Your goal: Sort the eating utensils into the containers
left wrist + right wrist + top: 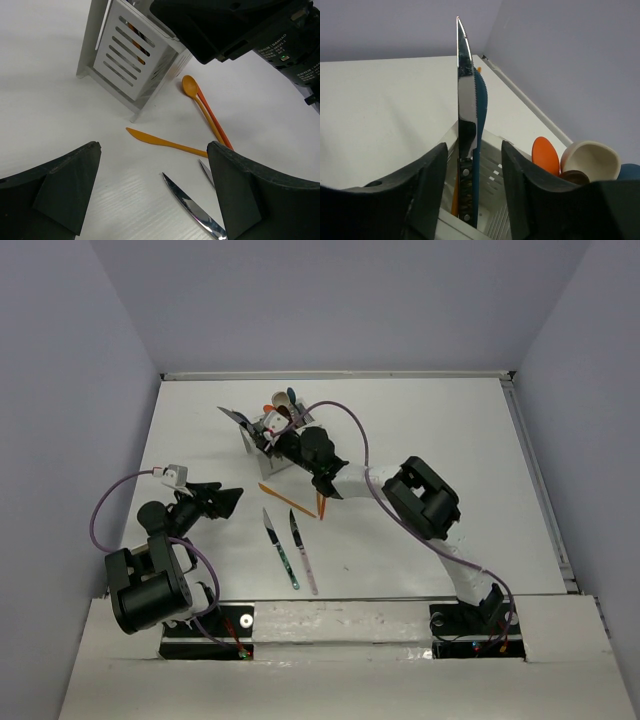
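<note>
The white slotted containers caddy (258,440) (125,65) stands at the back of the table. My right gripper (287,432) (474,145) is over it, open. A steel knife (466,100) with a dark riveted handle stands in the compartment (492,160) between the jaws, touching neither finger, with a blue serrated knife (480,100) beside it. Orange (546,155) and beige (590,157) spoons fill the other compartment. On the table lie an orange knife (285,497) (160,141), orange spoons (322,505) (192,90) and two steel-bladed knives (280,545) (303,552). My left gripper (230,498) (152,150) hangs open just left of them, holding nothing.
The shiny blade tips (192,205) of the two table knives lie just right of my left jaws. The right arm's body (420,495) reaches across the middle of the table. Grey walls close in the table on three sides.
</note>
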`<state>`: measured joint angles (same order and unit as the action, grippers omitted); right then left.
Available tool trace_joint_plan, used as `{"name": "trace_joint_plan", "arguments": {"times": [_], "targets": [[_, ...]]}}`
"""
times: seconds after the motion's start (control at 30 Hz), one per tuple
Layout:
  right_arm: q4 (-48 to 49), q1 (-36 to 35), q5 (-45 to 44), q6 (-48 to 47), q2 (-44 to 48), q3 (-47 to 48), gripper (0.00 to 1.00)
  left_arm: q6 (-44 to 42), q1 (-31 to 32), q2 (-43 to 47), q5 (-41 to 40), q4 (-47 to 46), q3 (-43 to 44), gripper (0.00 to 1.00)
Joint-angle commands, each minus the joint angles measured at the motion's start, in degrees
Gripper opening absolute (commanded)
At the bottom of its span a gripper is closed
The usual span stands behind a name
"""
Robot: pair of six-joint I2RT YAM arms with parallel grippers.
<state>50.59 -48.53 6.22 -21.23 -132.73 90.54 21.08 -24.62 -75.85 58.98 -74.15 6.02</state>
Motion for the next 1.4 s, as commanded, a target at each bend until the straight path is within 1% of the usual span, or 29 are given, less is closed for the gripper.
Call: {"name": "trace_joint_plan", "arguments": {"times": [0.0, 0.03, 0.07, 0.2, 0.27, 0.33, 0.37, 0.4, 0.43, 0.5, 0.53, 0.57, 0.63, 0.67, 0.73, 0.8, 0.87, 1.07, 1.13, 1.17, 1.23, 1.37], "targets": [[0.9, -0.1, -0.9, -0.9, 4.3, -2.2, 0.57, -1.0, -0.3, 1.1, 0.2, -30.0, -0.2, 0.99], [0.9, -0.1, -0.9, -0.9, 4.9, -2.2, 0.59, -1.0, -0.3, 1.1, 0.1, -30.0, -0.2, 0.99], [0.5, -0.1, -0.9, -1.0, 5.5, -2.6, 0.64, -1.2, -0.3, 1.1, 0.1, -29.8, -0.2, 0.99], [-3.0, -0.1, -3.5, 0.0, 10.4, -3.3, 0.68, -1.4, -0.3, 1.1, -0.1, -29.6, -0.2, 0.99], [-11.4, -1.1, -14.9, 2.8, 15.0, -2.2, 0.68, -1.7, -0.3, 1.1, -0.3, -29.1, -0.1, 0.99], [-21.1, -1.1, -20.5, 8.0, 18.5, -0.9, 0.68, -1.8, -0.3, 1.2, -0.4, -28.7, 0.0, 0.99], [-32.4, -1.1, -23.3, 14.7, 21.5, -0.3, 0.68, -2.1, -0.3, 1.4, -0.6, -28.1, 0.0, 0.99], [-37.8, -1.1, -27.5, 17.4, 22.8, -0.5, 0.67, -2.4, -0.3, 1.7, -0.8, -27.7, 0.0, 0.99], [-46.5, -1.1, -29.1, 21.9, 24.1, -1.4, 0.66, -2.6, -0.3, 2.1, -1.3, -26.8, 0.0, 0.99], [-53.5, -1.1, -32.0, 27.4, 27.2, -4.0, 0.65, -3.3, -0.3, 2.6, -1.8, -26.3, -0.1, 0.99], [-57.4, -1.1, -34.4, 31.9, 28.0, -7.3, 0.63, -3.5, -0.3, 2.8, -2.4, -26.2, -0.3, 0.99], [-58.7, -0.4, -35.4, 34.0, 29.2, -10.4, 0.62, -3.5, -0.3, 3.0, -2.8, -26.1, -0.4, 0.99], [-61.5, 0.4, -34.9, 39.8, 29.9, -12.7, 0.62, -3.5, -0.3, 2.9, -2.9, -26.0, -0.3, 0.99], [-61.9, 1.0, -34.0, 41.4, 29.9, -13.5, 0.62, -3.5, -0.3, 2.9, -2.9, -25.9, -0.2, 0.99], [-62.2, 2.4, -30.8, 44.5, 29.1, -14.8, 0.58, -3.6, -0.3, 2.9, -2.9, -25.5, -0.3, 0.99], [-63.8, 2.4, -29.4, 45.2, 26.4, -13.8, 0.51, -4.0, -0.3, 3.3, -3.0, -25.3, -0.4, 0.99], [-64.9, 2.9, -29.3, 45.9, 24.2, -11.3, 0.47, -4.3, -0.3, 3.5, -3.0, -25.1, -0.7, 0.99], [-67.5, 2.9, -28.7, 46.6, 17.8, -7.3, 0.44, -5.5, -0.3, 4.3, -3.8, -23.7, -0.7, 0.99], [-67.8, 2.9, -27.6, 47.2, 16.8, -6.6, 0.41, -5.6, -0.3, 4.3, -3.9, -23.4, -0.6, 0.99], [-67.8, 2.9, -27.1, 47.3, 16.1, -6.3, 0.38, -5.5, -0.3, 4.2, -3.8, -23.4, -0.5, 0.99], [-67.9, 2.9, -26.0, 47.5, 15.6, -6.2, 0.36, -5.5, -0.3, 4.3, -3.9, -23.4, -0.5, 0.99], [-68.1, 2.9, -27.1, 48.5, 16.5, -7.2, 0.34, -5.5, -0.3, 4.3, -4.0, -23.4, -0.5, 0.99]]}}
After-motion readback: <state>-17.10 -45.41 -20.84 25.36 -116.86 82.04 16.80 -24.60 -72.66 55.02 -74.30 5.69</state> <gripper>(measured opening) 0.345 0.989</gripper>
